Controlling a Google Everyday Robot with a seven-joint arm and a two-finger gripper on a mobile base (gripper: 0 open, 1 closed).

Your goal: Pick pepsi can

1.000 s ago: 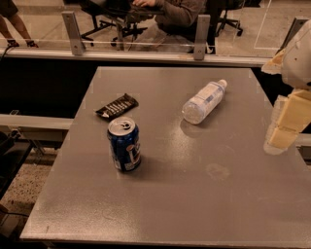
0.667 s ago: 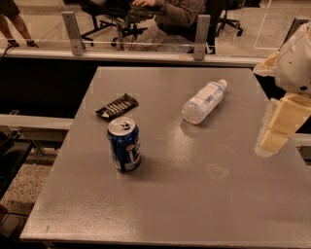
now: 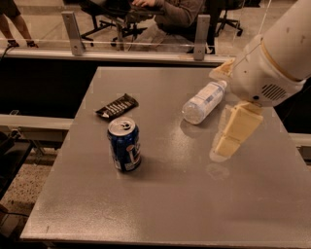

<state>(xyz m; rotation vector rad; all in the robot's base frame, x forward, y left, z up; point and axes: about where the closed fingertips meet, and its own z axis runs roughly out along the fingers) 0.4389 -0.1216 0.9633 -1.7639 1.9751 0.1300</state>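
Note:
The pepsi can (image 3: 124,144) stands upright on the grey table (image 3: 160,209), left of the middle, dark blue with a silver top and pull tab. My gripper (image 3: 228,141) hangs from the white arm at the right, cream-coloured, above the table and well to the right of the can. It is just right of and in front of the water bottle. Nothing is seen in the gripper.
A clear plastic water bottle (image 3: 203,101) lies on its side right of the middle. A flat dark snack wrapper (image 3: 116,106) lies behind the can. A glass barrier with metal posts (image 3: 201,30) runs behind the table; a seated person (image 3: 177,12) is beyond.
The arm and gripper have moved left, in over the table, closer to the bottle and the can. The can, bottle and wrapper have not moved.

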